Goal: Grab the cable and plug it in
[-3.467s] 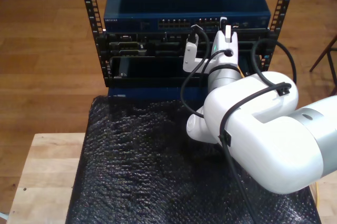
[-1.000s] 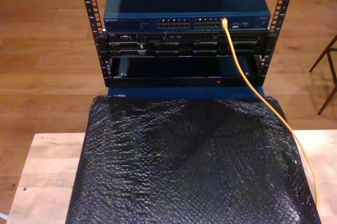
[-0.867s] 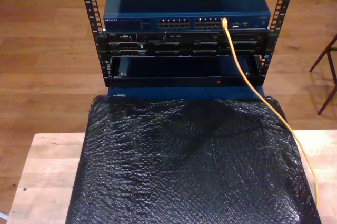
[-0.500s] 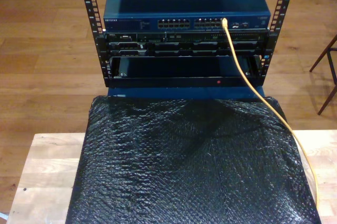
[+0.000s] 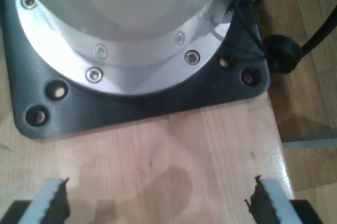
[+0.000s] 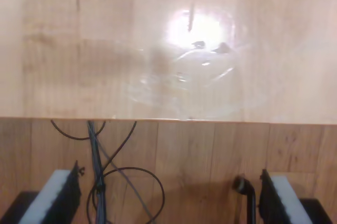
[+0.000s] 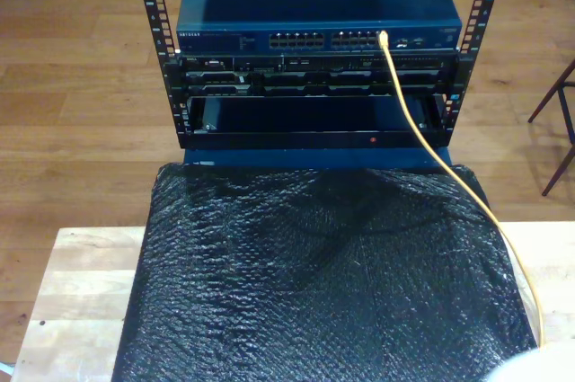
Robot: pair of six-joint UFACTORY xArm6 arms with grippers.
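Cable plugged in, both arms sitting clear of the rack.

The cable point(image 7: 422, 126) is running from the blue switch point(image 7: 314, 4) across the black mat point(image 7: 314, 283); my first gripper point(image 5: 157, 200) and my second gripper point(image 6: 167, 195) are hanging spread, grasping nothing.

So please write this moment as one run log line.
cable: plugged into blue network switch | first gripper: open, empty, over wooden table | second gripper: open, empty

Count: one yellow cable point(image 7: 422, 135), one blue switch point(image 7: 319, 6), one black rack point(image 7: 314, 85), one black bubble-wrap sheet point(image 7: 323, 283). Two grippers: my first gripper point(image 5: 158, 203) and my second gripper point(image 6: 168, 203), each with two pads.
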